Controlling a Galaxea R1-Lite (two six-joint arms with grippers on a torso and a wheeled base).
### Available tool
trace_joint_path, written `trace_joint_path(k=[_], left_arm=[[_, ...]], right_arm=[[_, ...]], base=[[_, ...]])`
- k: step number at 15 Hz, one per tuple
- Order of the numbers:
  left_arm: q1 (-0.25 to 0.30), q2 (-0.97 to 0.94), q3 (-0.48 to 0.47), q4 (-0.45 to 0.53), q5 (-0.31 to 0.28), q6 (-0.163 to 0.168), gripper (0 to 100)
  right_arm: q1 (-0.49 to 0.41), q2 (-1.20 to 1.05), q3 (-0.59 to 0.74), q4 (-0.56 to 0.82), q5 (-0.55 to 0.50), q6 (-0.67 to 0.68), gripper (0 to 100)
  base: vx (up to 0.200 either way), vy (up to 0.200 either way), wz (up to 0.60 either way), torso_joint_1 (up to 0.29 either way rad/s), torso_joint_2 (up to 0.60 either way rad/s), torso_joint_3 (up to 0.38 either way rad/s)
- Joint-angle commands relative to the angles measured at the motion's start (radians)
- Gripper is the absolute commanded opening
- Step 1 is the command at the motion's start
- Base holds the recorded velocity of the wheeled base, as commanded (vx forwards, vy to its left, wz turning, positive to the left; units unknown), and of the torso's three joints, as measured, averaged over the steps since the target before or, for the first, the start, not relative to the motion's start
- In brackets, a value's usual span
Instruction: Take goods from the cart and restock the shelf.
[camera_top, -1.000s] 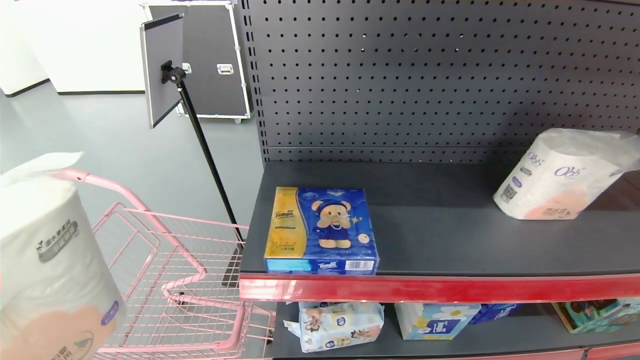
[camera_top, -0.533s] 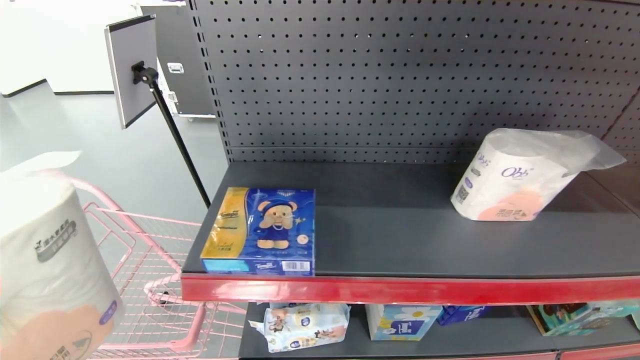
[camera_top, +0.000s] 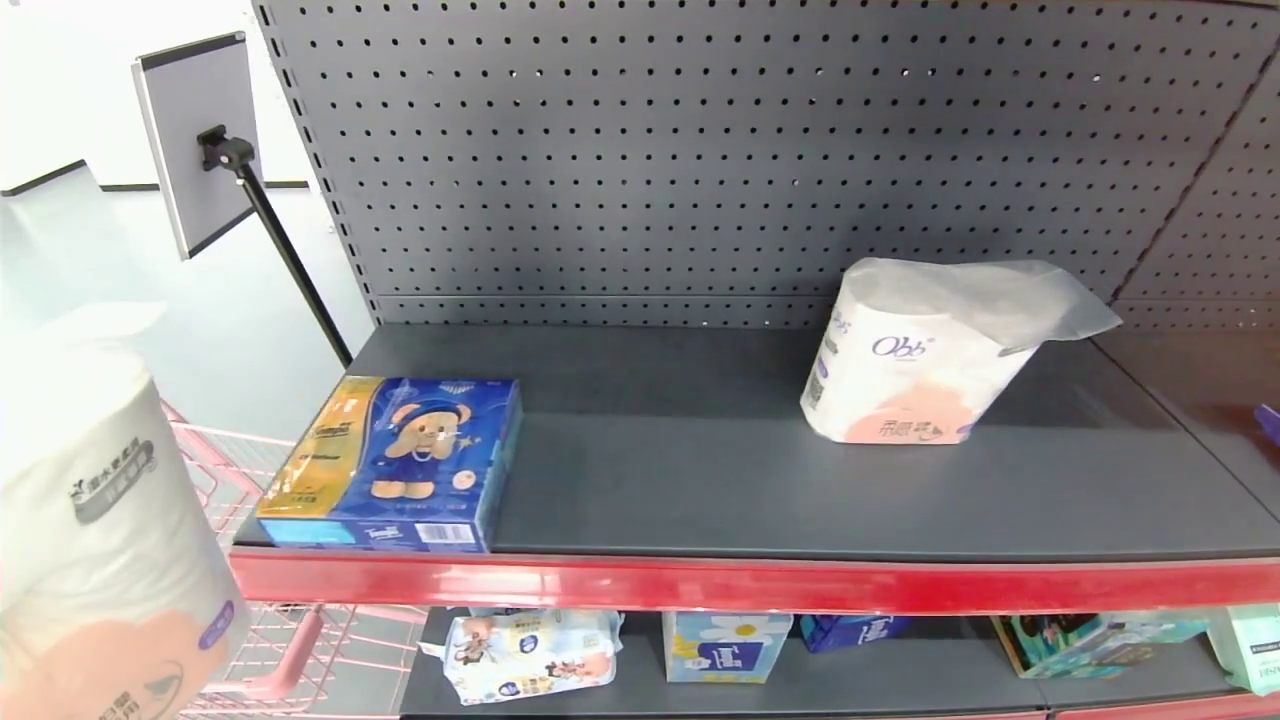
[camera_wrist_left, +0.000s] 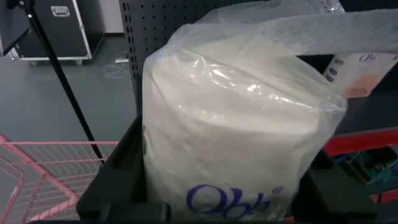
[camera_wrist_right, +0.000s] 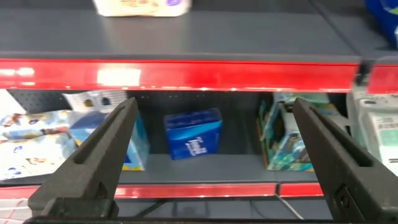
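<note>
Carry step, as I judge it: you have the roll pack (camera_top: 100, 530) out of the cart (camera_top: 285, 648), and it sits at the lower left of the head frame, short of the shelf (camera_top: 680, 470). Your left gripper (camera_wrist_left: 217, 193) clamps it, dark fingers (camera_wrist_left: 121, 168) pressed against its two flanks with the wrapper bulging between them. Your right gripper (camera_wrist_right: 211, 162) holds nothing. Its fingers are spread wide, facing the lower tier (camera_wrist_right: 242, 163) beneath the red lip (camera_top: 760, 582).

The pack stands on end. Its long axis runs near vertical, leaning slightly, with the loose wrapper end up and the pink-printed base down.

Next, you will likely need to take it rightward across the frame, lift it clear of the red lip, and lower it onto the bare grey board between the tissue box (camera_top: 395, 465) and the second roll pack (camera_top: 910, 370). Keep the axis upright so it lands flat on its base.
</note>
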Motion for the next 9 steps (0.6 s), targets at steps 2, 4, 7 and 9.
trace_joint_path(k=[2,4,7,9], left_arm=[[0.000,0.004,0.000,-0.001,0.000,0.008,0],[0.000,0.004,0.000,-0.001,0.000,0.010,0],[0.000,0.004,0.000,-0.001,0.000,0.010,0],[0.000,0.005,0.000,-0.001,0.000,0.010,0]], right_arm=[[0.000,0.000,0.000,0.001,0.000,0.001,100],[0.000,0.000,0.000,0.001,0.000,0.000,100],[0.000,0.000,0.000,0.001,0.000,-0.002,100],[0.002,0.000,-0.001,0.002,0.001,-0.003,100]], base=[[0.000,-0.200,0.00,0.000,0.00,0.002],[0.000,-0.200,0.00,-0.002,0.00,0.005],[0.000,-0.200,0.00,0.002,0.00,0.004],[0.000,-0.200,0.00,0.000,0.00,0.005]])
